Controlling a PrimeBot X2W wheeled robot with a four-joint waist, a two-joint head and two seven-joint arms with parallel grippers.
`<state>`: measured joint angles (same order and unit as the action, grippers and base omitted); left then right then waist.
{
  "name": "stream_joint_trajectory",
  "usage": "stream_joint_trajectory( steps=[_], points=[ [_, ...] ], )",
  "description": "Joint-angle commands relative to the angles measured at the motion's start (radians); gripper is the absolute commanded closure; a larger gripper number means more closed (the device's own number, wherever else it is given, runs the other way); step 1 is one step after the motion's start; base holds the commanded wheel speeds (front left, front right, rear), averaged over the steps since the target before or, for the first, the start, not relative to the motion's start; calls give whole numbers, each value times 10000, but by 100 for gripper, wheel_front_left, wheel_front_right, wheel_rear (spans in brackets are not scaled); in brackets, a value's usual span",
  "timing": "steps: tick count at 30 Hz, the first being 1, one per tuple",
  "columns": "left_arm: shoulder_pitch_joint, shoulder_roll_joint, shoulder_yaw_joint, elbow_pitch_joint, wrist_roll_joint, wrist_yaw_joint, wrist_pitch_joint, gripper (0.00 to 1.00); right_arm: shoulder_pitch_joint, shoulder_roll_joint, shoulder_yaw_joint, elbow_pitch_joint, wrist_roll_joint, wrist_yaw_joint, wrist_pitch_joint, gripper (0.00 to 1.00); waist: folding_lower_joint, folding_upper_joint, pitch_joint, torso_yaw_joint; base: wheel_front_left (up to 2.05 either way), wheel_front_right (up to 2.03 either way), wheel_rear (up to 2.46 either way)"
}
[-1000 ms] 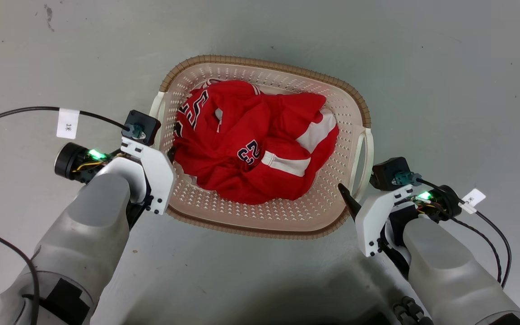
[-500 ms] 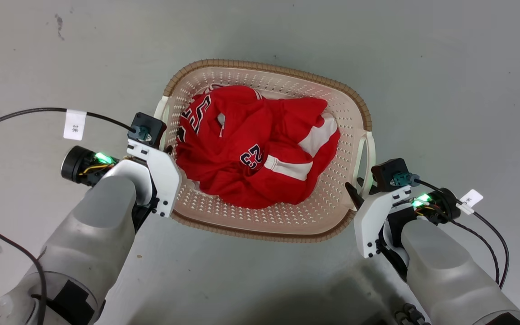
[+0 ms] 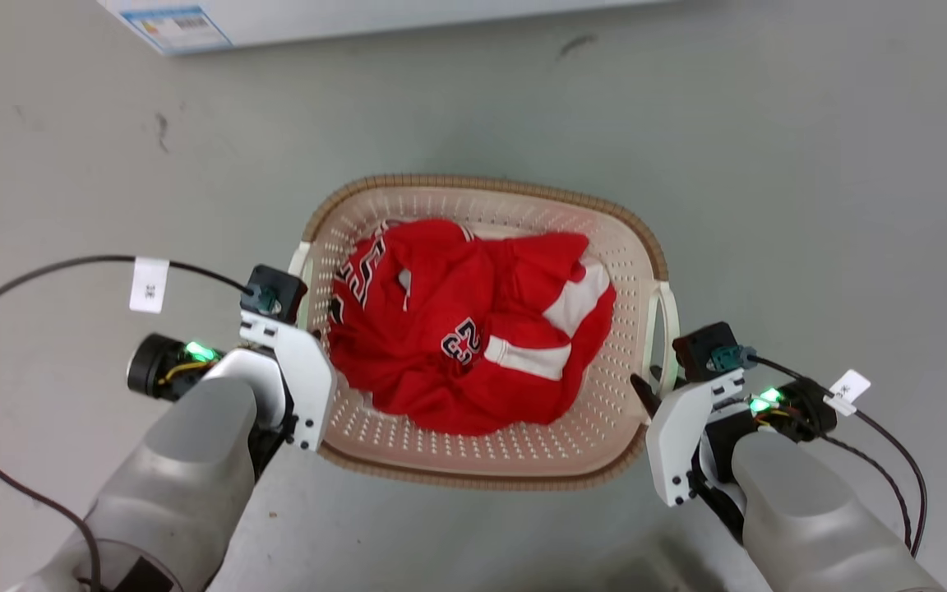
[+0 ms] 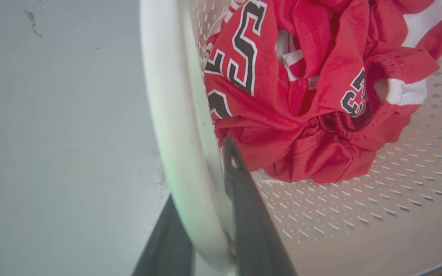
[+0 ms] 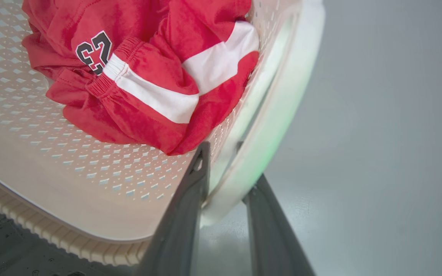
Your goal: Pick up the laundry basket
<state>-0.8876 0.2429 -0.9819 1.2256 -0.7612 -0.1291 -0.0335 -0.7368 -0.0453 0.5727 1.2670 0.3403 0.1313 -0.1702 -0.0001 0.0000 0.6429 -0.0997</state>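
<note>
Left gripper (image 4: 202, 180): 2 fingers, clamped on the left handle (image 4: 169, 107) of the basket (image 3: 486, 182). One finger (image 4: 240, 191) sits inside the wall and the other outside. The white bar is pinched between them with no gap visible.

Right gripper (image 5: 230, 168): 2 fingers, same arrangement on the right handle (image 5: 282, 111). The inner finger (image 5: 190, 214) is on the perforated side, the outer on the floor side, and both are pressed to the bar. So I hold the basket by both of its 2 handles, one per gripper.

Basket: 1, cream, perforated, brown rim. It lies between my 2 forearms in the middle of the head view. I cannot tell whether its base touches the floor (image 3: 810, 164).

Contents: 1 heap of red sportswear (image 3: 473, 353) with white bands and dark numerals in 2 places. I cannot tell how many separate garments it holds. The heap reaches both side walls, and the near part of the basket bottom is bare.

Further out:
- 2 black cables, left cable (image 3: 30, 275) and right cable (image 3: 893, 436), one per wrist
- 2 white tags, left tag (image 3: 149, 285) and right tag (image 3: 847, 385), one on each cable
- 2 green lights, one on each wrist
- the floor is grey, with a few dark scuffs
- 1 white appliance (image 3: 186, 20) with a blue label, at the top left edge of the head view
</note>
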Motion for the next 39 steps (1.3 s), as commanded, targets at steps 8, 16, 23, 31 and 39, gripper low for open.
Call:
stream_joint_trajectory(
  steps=[8,16,23,31,39],
  points=[
    [818,-43,-298,-99,-633,-9,190,100,365,-86,46,147,61,-10,286,100,1,0,-1355,197,0,0,0],
    [1578,-46,-622,-213,-1214,-11,571,100,712,-88,198,189,96,-12,792,100,1,0,-2493,295,0,0,0],
    [2066,10,-919,-416,-1663,-17,1099,100,1033,-87,444,200,186,-12,1258,100,1,0,-3431,340,0,0,0],
    [2416,228,-1330,-751,-2238,-17,1811,100,1204,-90,988,208,497,-13,1916,100,1,0,-4537,382,0,0,0],
    [2727,384,-1644,-945,-2811,-17,2371,100,1302,-203,1560,165,940,-15,2656,100,1,0,-5346,495,0,0,0]
  ],
)
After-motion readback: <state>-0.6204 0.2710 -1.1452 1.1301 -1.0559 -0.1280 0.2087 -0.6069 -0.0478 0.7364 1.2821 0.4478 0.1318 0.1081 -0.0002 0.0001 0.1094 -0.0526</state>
